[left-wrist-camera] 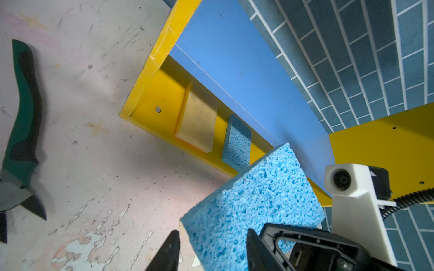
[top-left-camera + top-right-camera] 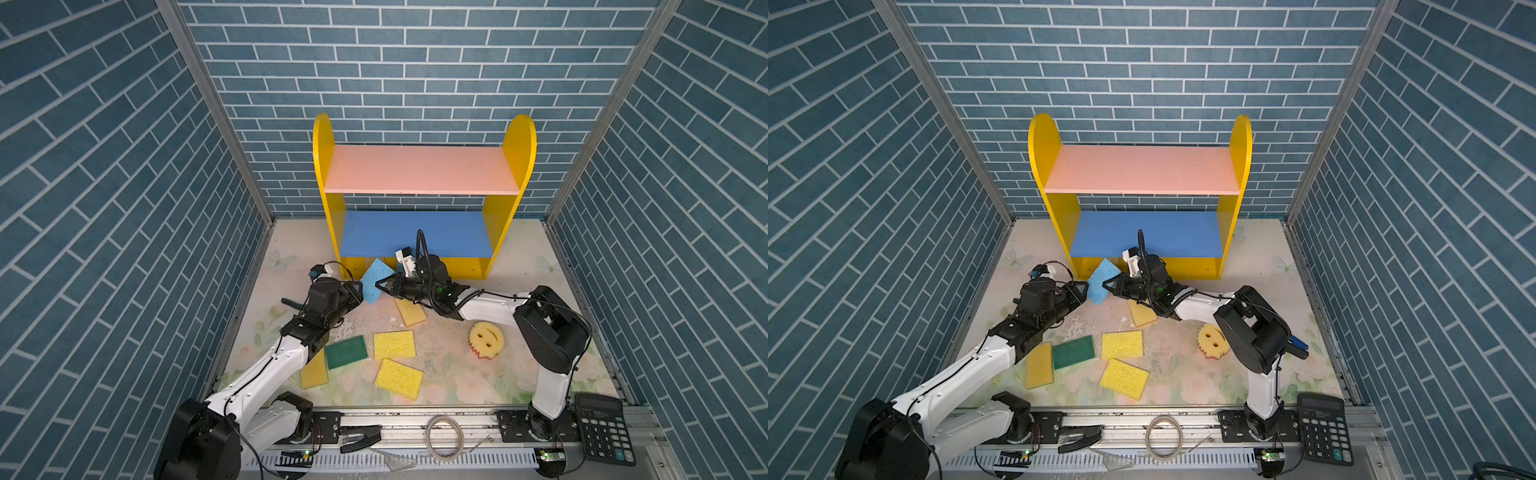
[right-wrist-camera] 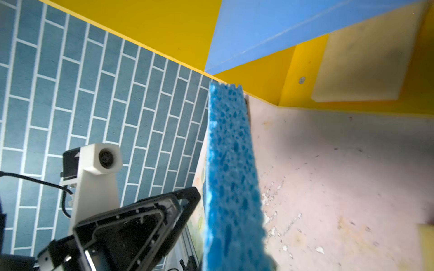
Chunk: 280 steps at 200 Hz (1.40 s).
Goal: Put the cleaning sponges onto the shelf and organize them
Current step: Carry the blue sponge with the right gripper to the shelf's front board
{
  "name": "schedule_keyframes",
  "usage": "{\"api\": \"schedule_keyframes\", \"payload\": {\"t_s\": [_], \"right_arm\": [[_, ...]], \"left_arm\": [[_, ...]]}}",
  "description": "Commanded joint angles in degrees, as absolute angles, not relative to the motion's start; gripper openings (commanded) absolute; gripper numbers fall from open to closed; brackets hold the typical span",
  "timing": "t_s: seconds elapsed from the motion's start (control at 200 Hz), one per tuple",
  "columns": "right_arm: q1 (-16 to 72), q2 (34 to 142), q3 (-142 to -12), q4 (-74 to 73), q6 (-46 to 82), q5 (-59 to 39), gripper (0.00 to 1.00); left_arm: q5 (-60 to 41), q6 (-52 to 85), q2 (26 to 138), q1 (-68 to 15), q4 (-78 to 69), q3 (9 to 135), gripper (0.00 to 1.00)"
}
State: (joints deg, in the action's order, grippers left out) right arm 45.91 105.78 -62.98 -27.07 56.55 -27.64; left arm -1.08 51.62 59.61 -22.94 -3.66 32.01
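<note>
Sponges sit in three places here. We see one light blue rectangular foam sponge [image 2: 376,284] held off the floral-print tabletop [image 2: 457,374], tilted on a corner. It hangs just in front of the left end of the three-tier wooden shelf [image 2: 324,145], which has yellow round-topped sides, a pink top board and a blue middle board. The right gripper [image 2: 380,286] is clamped on one edge of it, and in the right wrist view the pad [image 3: 232,176] runs edge-on away from the camera. The left gripper [image 1: 212,232] has its jaws apart, one finger on either side of the pad's lower corner; we cannot tell whether they touch it.

On the shelf's yellow base, under the blue board, the left wrist view shows a tan foam block [image 1: 198,122] and, near it, a second light blue block [image 1: 237,140].

On the tabletop we count six more:
- a tan rectangle [image 2: 411,313] partly under the right arm
- a dark green-topped pad [image 2: 346,352]
- two yellow rectangles [image 2: 394,345] [image 2: 399,378]
- a yellow-orange rectangle [image 2: 314,372] partly under the left arm
- a round yellow smiley-face sponge [image 2: 487,338] with a pink underside

A black calculator [image 2: 604,432] sits at the front right, and green-handled pliers [image 1: 23,117] lie by the left arm.
</note>
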Motion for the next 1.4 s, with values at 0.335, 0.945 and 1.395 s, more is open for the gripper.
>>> {"api": "schedule_keyframes", "payload": {"t_s": [0.335, 0.945, 1.395], "right_arm": [[37.6, 80.52, -56.0, 28.33, 24.29, -9.07, 0.0], [33.14, 94.44, -64.82, 21.93, 16.26, 8.67, 0.0], [31.18, 98.73, -63.04, 6.1, 17.89, 5.75, 0.0]], "left_arm": [[3.19, 47.2, 55.64, -22.65, 0.89, 30.64, 0.5], [-0.11, 48.91, 57.39, -22.86, 1.85, 32.38, 0.47], [-1.24, 48.74, 59.77, -23.63, 0.51, 32.96, 0.47]]}}
